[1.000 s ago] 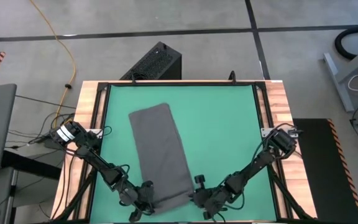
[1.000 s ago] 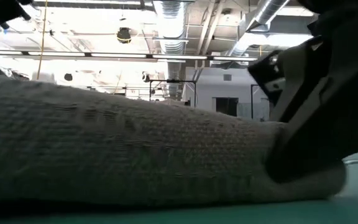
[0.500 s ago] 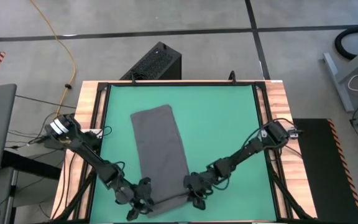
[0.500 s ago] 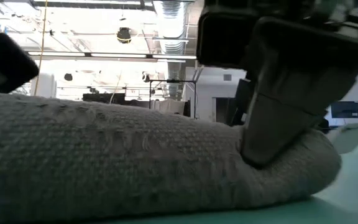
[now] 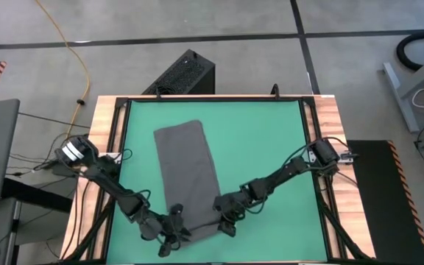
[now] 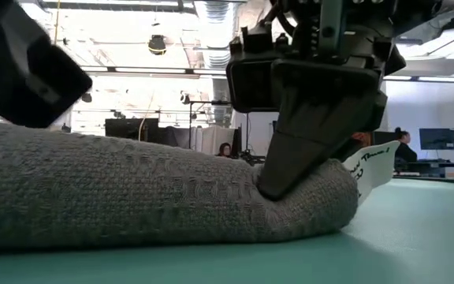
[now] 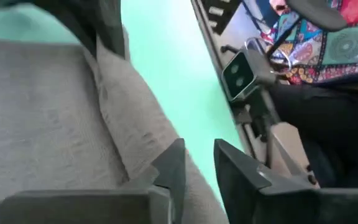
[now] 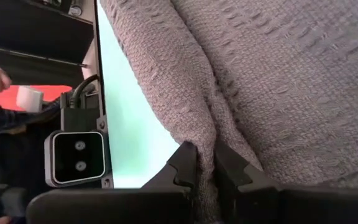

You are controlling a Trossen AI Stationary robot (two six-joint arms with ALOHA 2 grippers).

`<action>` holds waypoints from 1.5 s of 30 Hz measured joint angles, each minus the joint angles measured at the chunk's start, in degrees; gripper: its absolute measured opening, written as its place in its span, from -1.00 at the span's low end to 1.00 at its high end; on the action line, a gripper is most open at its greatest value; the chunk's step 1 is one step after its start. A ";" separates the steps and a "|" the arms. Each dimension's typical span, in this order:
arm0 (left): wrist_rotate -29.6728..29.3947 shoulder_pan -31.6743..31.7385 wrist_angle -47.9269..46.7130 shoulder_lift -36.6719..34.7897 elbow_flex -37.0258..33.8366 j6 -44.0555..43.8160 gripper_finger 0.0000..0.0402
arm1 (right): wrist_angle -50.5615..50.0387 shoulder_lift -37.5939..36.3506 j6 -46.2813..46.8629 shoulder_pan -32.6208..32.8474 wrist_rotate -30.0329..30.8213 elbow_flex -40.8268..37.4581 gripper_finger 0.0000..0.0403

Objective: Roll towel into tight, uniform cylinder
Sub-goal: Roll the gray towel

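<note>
**Near hem rolled further up — first turn forming**

Change since a second ago: both grippers have travelled from the near edge of the green mat [image 5: 256, 140] toward the far side, carrying the towel's near hem with them. The right gripper [image 5: 225, 221] has moved most — from off the towel's right corner to sitting on its right near edge. The flat part of the towel [image 5: 186, 173] now reads shorter in the high view, and the low view shows a thicker, rounder fold at the near end, with the white tag [image 6: 369, 167] poking out at its right end.

Meaning for the task, as I judge it: the roll is only begun — one loose turn, most of the cloth still flat and running slightly skew toward the far left. Tightness is not yet there.

Left gripper [image 5: 171, 234]: at the near left corner of the towel; in its wrist view the fingers [image 7: 169, 171] stand a little apart, straddling the towel's folded edge rather than squeezing it hard.

Right gripper: fingers [image 8: 188, 165] drawn together, clamped on a pinch of the towel's rolled edge.

Towel position: centre-left of the mat, long axis near-to-far, rolled end lying between the two grippers.
</note>
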 joint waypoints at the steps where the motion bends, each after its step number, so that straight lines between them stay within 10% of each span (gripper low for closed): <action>1: 0.65 0.34 0.63 0.95 0.00 -0.02 -0.69 | -0.03 0.01 0.23 -0.12 -0.36 0.00 -0.79; 12: 0.92 3.99 -3.92 3.34 0.00 -0.72 -0.99 | -0.08 0.01 -0.07 -0.20 -1.39 -0.04 -0.70; 26: 1.49 3.40 -7.02 3.34 0.00 -3.02 -1.00 | -0.29 0.01 3.91 -2.83 -7.44 -0.04 0.12; 45: -0.54 2.53 -9.11 3.32 0.00 -4.15 -1.00 | -9.46 -5.07 0.97 -4.99 -5.23 -0.17 0.10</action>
